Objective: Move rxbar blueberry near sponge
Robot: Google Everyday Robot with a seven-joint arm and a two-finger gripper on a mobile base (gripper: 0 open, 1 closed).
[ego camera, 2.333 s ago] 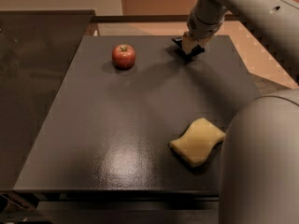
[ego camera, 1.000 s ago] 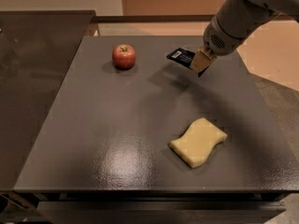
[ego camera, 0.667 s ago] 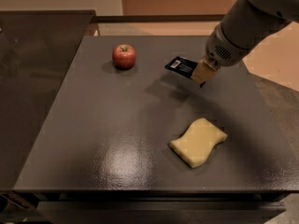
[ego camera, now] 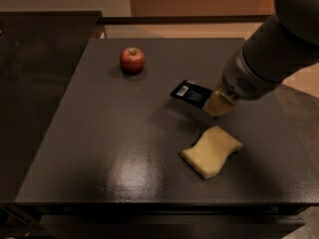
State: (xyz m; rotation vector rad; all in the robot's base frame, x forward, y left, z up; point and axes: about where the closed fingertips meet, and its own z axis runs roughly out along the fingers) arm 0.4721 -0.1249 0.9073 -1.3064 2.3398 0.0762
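The gripper clamps the right end of the snack bar, holding it above the table just behind the sponge. The apple sits well apart, at the far left.

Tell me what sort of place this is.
Probably an indoor robot test setup: a plain dark table with an apple and a sponge, and the gripper over its right side holding a bar.

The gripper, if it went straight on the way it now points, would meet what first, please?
The gripper, shut on the rxbar blueberry, points down and left. It would probably meet the bare table just left of the sponge, though depth is unclear.
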